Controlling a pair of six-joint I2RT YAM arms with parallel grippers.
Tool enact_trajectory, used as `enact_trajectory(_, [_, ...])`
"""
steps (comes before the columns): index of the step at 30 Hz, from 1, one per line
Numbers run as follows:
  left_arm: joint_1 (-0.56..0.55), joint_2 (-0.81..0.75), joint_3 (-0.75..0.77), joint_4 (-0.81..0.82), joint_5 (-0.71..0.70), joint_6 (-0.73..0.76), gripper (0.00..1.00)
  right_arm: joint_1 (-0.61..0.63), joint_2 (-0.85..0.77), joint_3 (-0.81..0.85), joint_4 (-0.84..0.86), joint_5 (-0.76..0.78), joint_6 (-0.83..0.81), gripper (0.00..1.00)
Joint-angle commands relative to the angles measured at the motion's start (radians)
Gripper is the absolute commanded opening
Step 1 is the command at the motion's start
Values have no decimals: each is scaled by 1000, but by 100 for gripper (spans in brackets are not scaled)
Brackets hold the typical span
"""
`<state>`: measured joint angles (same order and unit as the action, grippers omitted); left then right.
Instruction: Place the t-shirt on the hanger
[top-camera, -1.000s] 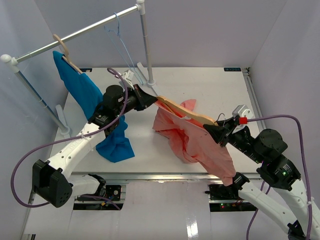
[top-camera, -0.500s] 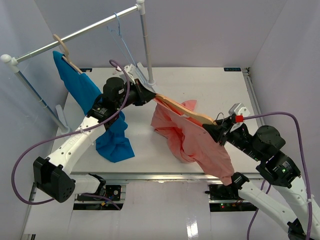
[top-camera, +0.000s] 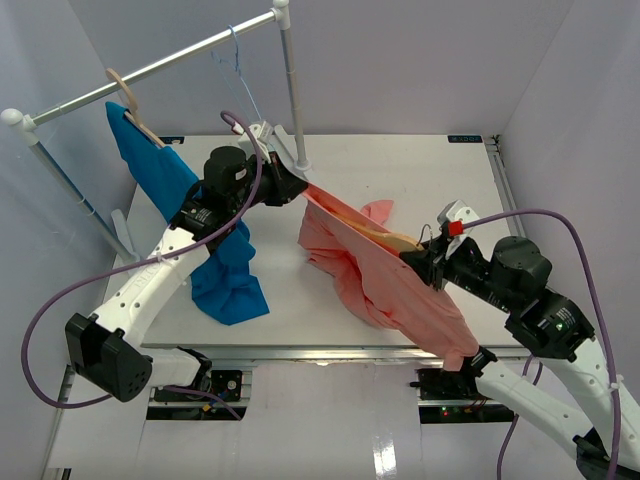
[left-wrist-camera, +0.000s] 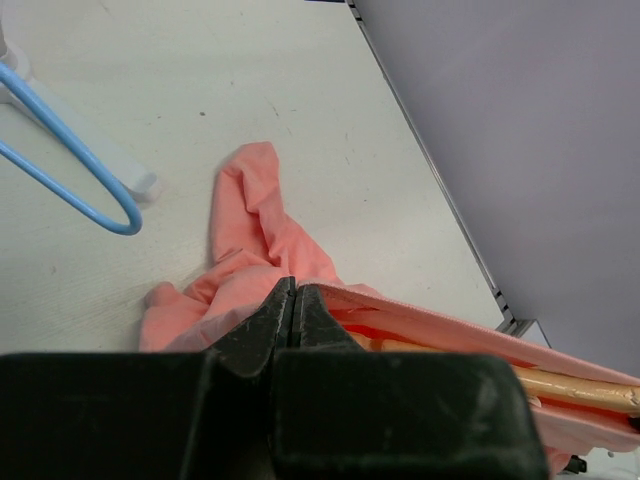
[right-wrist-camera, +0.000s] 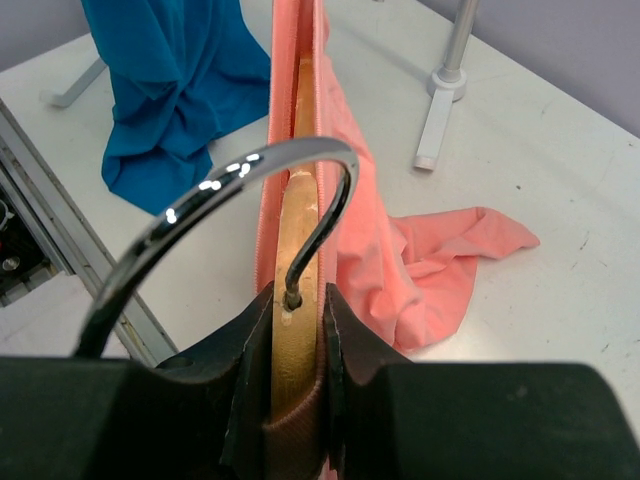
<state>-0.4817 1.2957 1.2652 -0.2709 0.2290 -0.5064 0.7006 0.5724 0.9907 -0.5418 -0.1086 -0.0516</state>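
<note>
The salmon-pink t-shirt (top-camera: 375, 275) hangs stretched between my two grippers above the table. The wooden hanger (top-camera: 385, 238) lies inside its neck, mostly covered. My left gripper (top-camera: 300, 190) is shut on the t-shirt's collar edge (left-wrist-camera: 400, 308) at the upper left end. My right gripper (top-camera: 418, 260) is shut on the hanger's middle (right-wrist-camera: 296, 330) just below its metal hook (right-wrist-camera: 230, 190), with the ribbed collar pinched beside the wood. A sleeve (right-wrist-camera: 450, 250) lies on the table.
A blue shirt (top-camera: 190, 215) hangs on a tan hanger (top-camera: 130, 105) from the rail (top-camera: 160, 65) at the left, its tail on the table. A pale-blue wire hanger (top-camera: 240, 90) hangs on the same rail. The rack's post (top-camera: 292, 90) stands behind my left gripper.
My left gripper has pulled the collar up and left, drawing the t-shirt over the hanger's left arm. My right gripper has turned a little with the hanger. Less wood shows now.
</note>
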Motion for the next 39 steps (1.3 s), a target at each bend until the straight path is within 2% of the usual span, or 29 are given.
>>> enact_trajectory(1, [101, -21, 45, 33, -225, 79, 0, -4, 25, 95, -120, -5, -14, 8])
enact_trajectory(11, [84, -22, -1, 97, 219, 33, 0, -4, 168, 154, 29, -34, -7, 8])
enact_trajectory(15, [44, -30, 4, 100, 248, 23, 0, -6, 237, 136, 94, -41, -8, 8])
enact_trajectory(24, [-127, -19, 21, 99, 223, 66, 0, -4, 343, 108, 258, -110, -12, 8])
enact_trajectory(28, [-159, -19, 5, 99, 234, 93, 0, -4, 347, 70, 296, -133, -10, 8])
enact_trajectory(35, [-199, -52, -33, 99, 278, 115, 0, -4, 341, -24, 417, -86, 19, 8])
enact_trajectory(39, [-202, -84, -41, 61, 290, 170, 37, -6, 340, -44, 451, -129, 22, 8])
